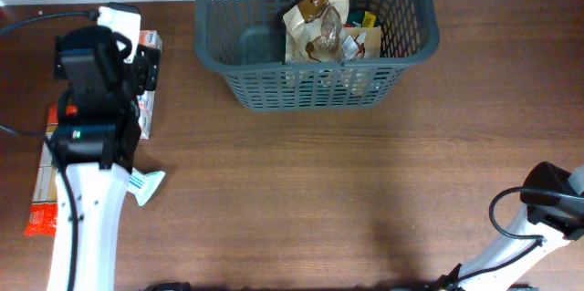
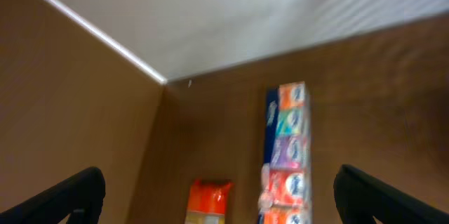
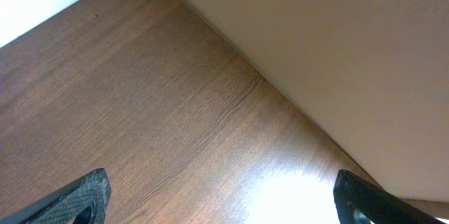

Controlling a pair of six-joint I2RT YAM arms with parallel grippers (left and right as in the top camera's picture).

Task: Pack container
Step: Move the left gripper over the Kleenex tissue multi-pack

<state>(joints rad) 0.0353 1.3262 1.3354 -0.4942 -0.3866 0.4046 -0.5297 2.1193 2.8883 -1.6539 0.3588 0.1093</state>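
Observation:
The container [image 1: 315, 90], a dark grey lattice basket, stands at the table's far middle. Inside it lie a beige and brown food packet [image 1: 319, 26] and smaller packets [image 1: 365, 31]. My left gripper [image 2: 217, 196] hovers open over the table's left end, far left of the container. Between and beyond its fingers, on the wood, lie an orange packet [image 2: 208, 199] and a many-coloured strip of packets [image 2: 287, 154]. My right gripper [image 3: 224, 196] is open above bare wood near the table's edge, and its arm [image 1: 552, 200] sits at the near right corner.
A red and orange packet [image 1: 41, 204] lies at the left edge, beside the left arm [image 1: 87, 154]. A teal and white packet [image 1: 146, 184] lies just right of that arm. A pale wall borders the table's far side.

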